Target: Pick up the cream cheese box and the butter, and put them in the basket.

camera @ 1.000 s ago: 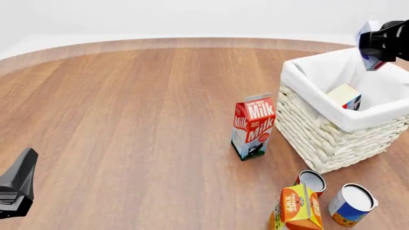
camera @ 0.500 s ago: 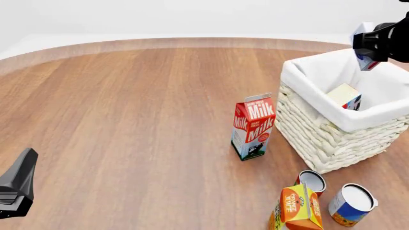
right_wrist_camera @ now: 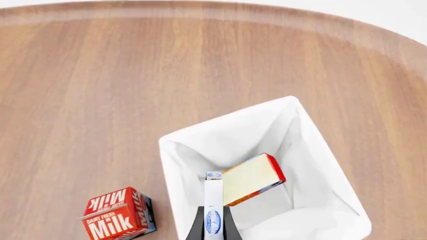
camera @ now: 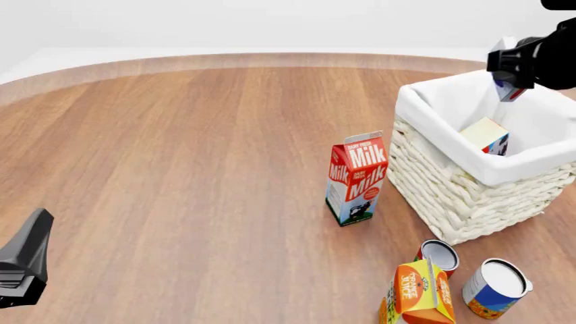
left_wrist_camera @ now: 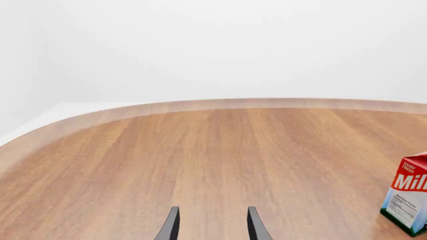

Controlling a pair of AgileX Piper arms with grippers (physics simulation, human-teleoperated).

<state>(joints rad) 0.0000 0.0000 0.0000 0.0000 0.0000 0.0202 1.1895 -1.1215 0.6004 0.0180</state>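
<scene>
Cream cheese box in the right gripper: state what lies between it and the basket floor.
In the right wrist view, the butter lies below the cream cheese box, inside the basket.

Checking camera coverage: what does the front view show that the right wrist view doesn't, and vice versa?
Front view only: the orange juice carton, two cans, the idle left hand, and the basket's wicker wall. Right wrist view only: a look straight down at the cream cheese box edge-on in the right hand. Both: the basket, the butter lying inside it, the milk carton.
</scene>
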